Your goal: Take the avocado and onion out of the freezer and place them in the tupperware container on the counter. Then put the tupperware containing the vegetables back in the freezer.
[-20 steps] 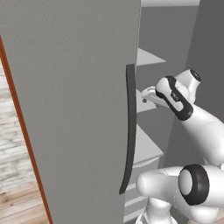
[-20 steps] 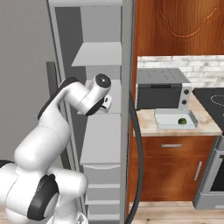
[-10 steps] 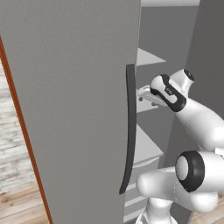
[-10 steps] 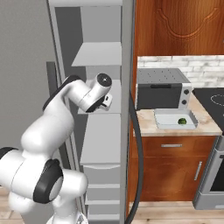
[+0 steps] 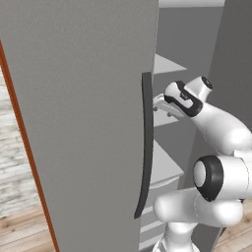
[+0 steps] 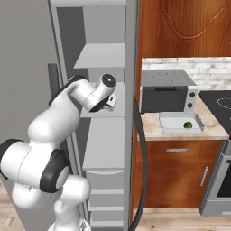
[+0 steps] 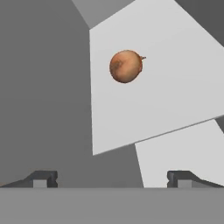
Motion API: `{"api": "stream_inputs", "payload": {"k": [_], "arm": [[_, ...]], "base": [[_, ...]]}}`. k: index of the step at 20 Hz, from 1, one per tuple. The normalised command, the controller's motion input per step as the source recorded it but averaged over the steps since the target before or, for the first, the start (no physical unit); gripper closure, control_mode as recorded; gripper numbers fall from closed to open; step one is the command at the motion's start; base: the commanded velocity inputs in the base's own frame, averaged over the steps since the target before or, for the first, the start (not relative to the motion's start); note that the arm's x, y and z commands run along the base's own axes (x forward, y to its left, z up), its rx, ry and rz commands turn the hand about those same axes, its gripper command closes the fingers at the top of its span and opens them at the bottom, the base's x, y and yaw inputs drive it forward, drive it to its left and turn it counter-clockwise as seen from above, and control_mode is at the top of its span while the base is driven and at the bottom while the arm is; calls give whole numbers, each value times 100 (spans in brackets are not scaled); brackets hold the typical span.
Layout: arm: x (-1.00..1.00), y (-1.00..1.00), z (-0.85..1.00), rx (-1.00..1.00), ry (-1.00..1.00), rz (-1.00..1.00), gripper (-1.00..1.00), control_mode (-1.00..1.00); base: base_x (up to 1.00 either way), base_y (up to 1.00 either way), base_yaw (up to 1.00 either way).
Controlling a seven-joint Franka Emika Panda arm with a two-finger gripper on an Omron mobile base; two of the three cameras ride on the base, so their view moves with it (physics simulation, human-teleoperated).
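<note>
Dark green avocado (image 6: 187,125) in pale tupperware tray (image 6: 168,128). Two-finger gripper (image 7: 112,178) spread wide, empty, facing orange-brown onion (image 7: 126,66) on grey freezer shelf (image 7: 175,92). Next: advance, straddle onion, close.

Simulated home kitchen. Tall grey freezer (image 6: 108,135) standing open with pale shelves, next to a beige speckled stone table (image 6: 180,131) over reddish-brown wooden cabinets (image 6: 178,178) with silver handles. Grey toaster oven (image 6: 168,92) on top, brick backsplash (image 6: 189,70), stovetop (image 6: 219,101) at right, wood plank floor (image 5: 22,226).
</note>
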Motion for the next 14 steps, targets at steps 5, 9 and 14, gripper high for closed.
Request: {"api": "stream_inputs", "payload": {"k": [5,9,14], "arm": [[34,13,-15,0,0,0,-100,-100],[38,8,-17,0,0,0,-100,-100],[42,1,-9,1,0,0,-100,-100]], "base": [[0,0,0],[0,0,0],[0,0,0]]}}
